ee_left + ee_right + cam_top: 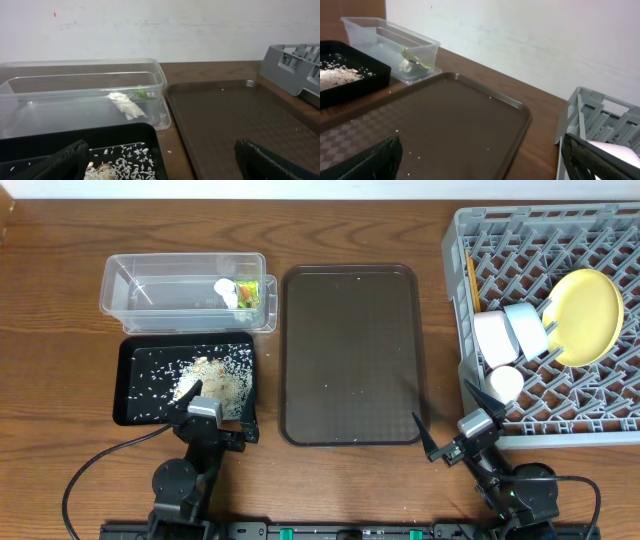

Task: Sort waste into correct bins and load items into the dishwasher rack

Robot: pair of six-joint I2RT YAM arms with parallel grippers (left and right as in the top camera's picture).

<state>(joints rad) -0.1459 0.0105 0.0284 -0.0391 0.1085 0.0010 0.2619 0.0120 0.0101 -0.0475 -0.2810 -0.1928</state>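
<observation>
The left pincer (165, 167) stands wide and holds nothing, hovering over the near rim of the black tray (135, 385) close to the bench's near edge. The right pincer (480, 165) is equally wide and empty, raised over the near-right part of the bench, just off the front corner of the dishwasher rack (600, 240).

The rice scraps (215, 375) lie scattered in the black tray. Behind it, towards the far-left corner, the clear tub (150, 290) holds the snack wrapper (245, 292) at its right end. The brown serving tray (350, 355) in the middle of the bench carries only a few pale specks.

The rack fills the bench's right end. In it the yellow plate (585, 315) leans on edge, the white bowl (492, 340) and a second pale bowl (527, 328) sit beside it, the small cup (505, 383) rests nearer the front, and the chopsticks (469, 272) lie along the left wall.

By this layout, sorting and loading look done. What remains is probably parking both arms clear; the stray grains look too small to pinch.
</observation>
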